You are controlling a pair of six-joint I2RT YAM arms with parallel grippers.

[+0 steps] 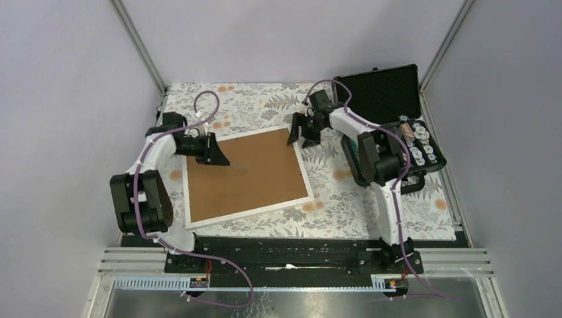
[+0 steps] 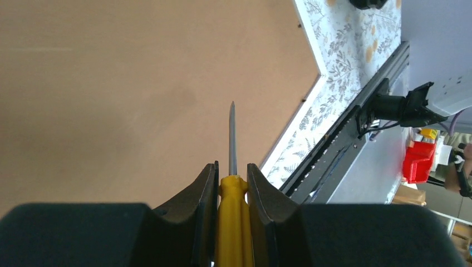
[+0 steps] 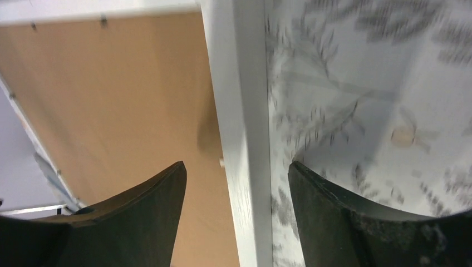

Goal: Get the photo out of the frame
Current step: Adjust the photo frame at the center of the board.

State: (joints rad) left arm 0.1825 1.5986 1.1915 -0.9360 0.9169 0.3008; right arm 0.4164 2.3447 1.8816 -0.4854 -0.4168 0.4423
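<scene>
The frame (image 1: 246, 177) lies face down on the patterned cloth, its brown fibreboard back up and a thin white border around it. The photo is hidden under the back. My left gripper (image 1: 222, 159) is shut on a yellow-handled screwdriver (image 2: 232, 208), its steel shaft (image 2: 232, 136) pointing out over the brown back (image 2: 139, 89). My right gripper (image 1: 298, 136) is open at the frame's far right corner. In the right wrist view its fingers (image 3: 142, 206) straddle the white border (image 3: 239, 139), one over the brown back, the other over the cloth.
An open black foam-lined case (image 1: 391, 119) with small round parts stands at the right rear, close behind my right arm. The patterned cloth (image 1: 371, 205) covers the table. Metal uprights rise at the back corners. A rail (image 2: 345, 144) runs along the near edge.
</scene>
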